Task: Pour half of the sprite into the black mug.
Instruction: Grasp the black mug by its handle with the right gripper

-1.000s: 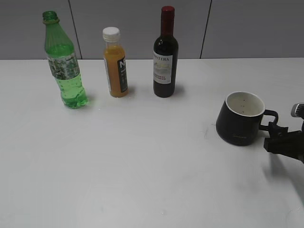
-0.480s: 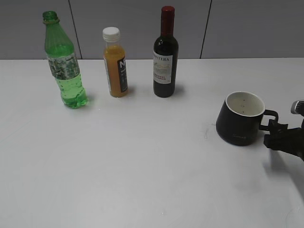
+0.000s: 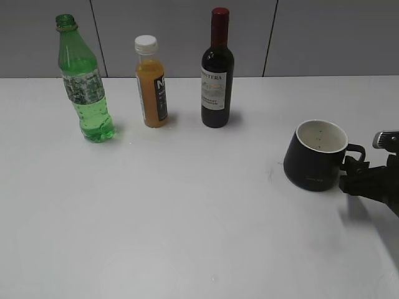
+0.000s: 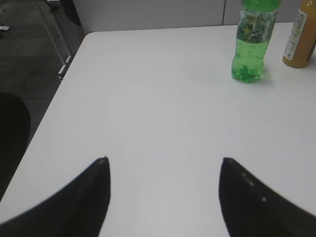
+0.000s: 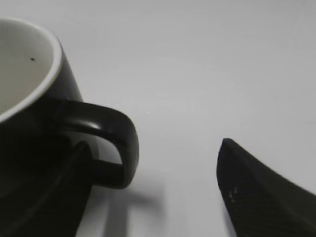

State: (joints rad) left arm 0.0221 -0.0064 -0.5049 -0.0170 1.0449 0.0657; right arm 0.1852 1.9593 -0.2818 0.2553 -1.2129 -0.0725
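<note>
The sprite, a green capped bottle, stands upright at the far left of the white table; it also shows in the left wrist view. The black mug with its white inside stands at the right, handle pointing right. My right gripper is open and level with the handle. In the right wrist view the mug fills the left and its handle lies between my open fingers, with no grip on it. My left gripper is open and empty, well short of the sprite.
An orange juice bottle with a white cap and a dark wine bottle stand upright in a row to the right of the sprite. The table's left edge drops to a dark floor.
My right gripper has moved left, closer round the mug's handle. The mug and the bottles have not moved.
</note>
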